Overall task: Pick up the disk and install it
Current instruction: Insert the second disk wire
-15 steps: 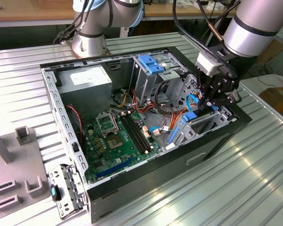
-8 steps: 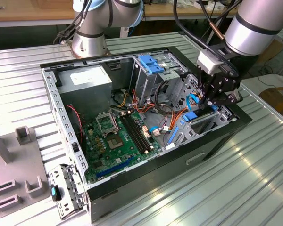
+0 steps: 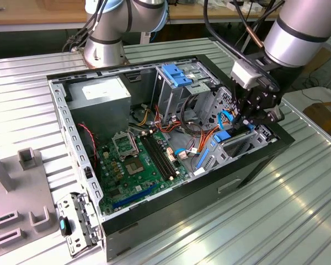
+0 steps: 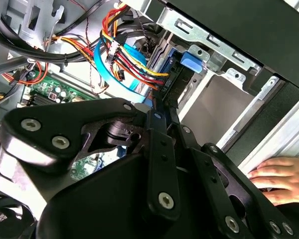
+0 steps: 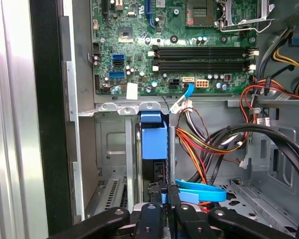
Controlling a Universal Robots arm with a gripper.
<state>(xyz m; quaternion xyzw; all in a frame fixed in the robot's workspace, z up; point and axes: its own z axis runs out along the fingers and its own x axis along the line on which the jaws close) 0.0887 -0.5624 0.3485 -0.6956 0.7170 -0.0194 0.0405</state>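
Ribbed silver-grey metal tabletop [image 3: 298, 215], grooves running w/ its length. Directly on it: open black desktop computer case [image 3: 176, 210], lying on its side, roughly mid-surface. Grey plastic fixture block w/ upright posts and slots [image 3: 22, 193] sits at the exterior view's left, just beside the case. Silver cylindrical robot arm base [image 3: 103, 52] stands on the far part, behind the case. In the second wrist view a person's hand [image 4: 284, 178] rests flat on the tabletop, near the case wall.
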